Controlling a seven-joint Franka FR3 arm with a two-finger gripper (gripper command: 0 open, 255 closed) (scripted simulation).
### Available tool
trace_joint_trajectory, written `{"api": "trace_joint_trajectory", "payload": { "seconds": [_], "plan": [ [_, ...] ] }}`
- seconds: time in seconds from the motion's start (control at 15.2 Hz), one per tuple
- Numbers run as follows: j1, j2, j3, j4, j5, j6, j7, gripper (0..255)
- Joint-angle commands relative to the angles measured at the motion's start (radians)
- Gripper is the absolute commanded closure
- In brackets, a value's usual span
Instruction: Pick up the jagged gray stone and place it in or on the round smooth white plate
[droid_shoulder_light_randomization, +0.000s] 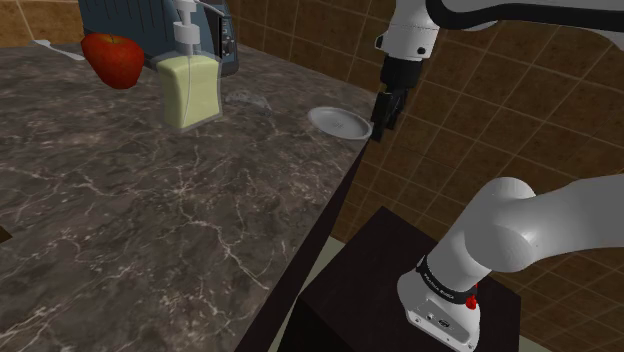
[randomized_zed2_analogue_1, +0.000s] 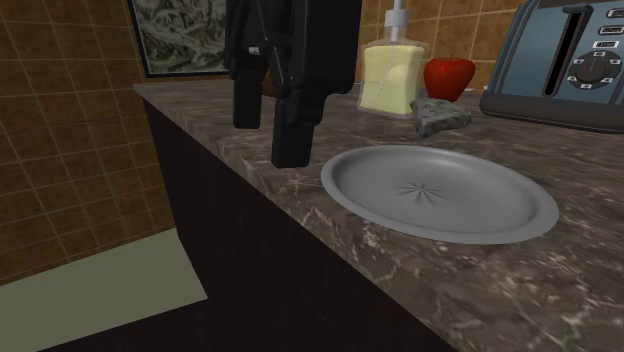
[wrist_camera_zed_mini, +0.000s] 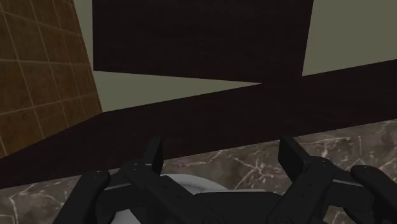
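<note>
Dark marbled counter (droid_shoulder_light_randomization: 150, 230) — on it: grey plate (randomized_zed2_analogue_1: 440, 190), stone (randomized_zed2_analogue_1: 440, 113), soap bottle (randomized_zed2_analogue_1: 390, 75), red apple (randomized_zed2_analogue_1: 449, 76), toaster (randomized_zed2_analogue_1: 560, 60).

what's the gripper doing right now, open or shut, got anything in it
Gripper: open, holding nothing; the gray stone lies on the counter beside the plate.

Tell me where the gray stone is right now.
In the second exterior view the stone lies on the counter beside the soap bottle, just behind the plate.
</note>
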Motion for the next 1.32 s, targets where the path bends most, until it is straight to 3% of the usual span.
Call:
{"api": "trace_joint_trajectory", "payload": {
  "seconds": [0.0,0.59,1.25],
  "plan": [
    [0.0,0.0,0.0,0.0,0.0,0.0,0.0,0],
    [0.049,0.281,-0.009,0.154,0.045,0.235,-0.103,0],
    [0.099,0.58,-0.004,0.419,0.112,0.385,-0.222,0]
  ]
}}
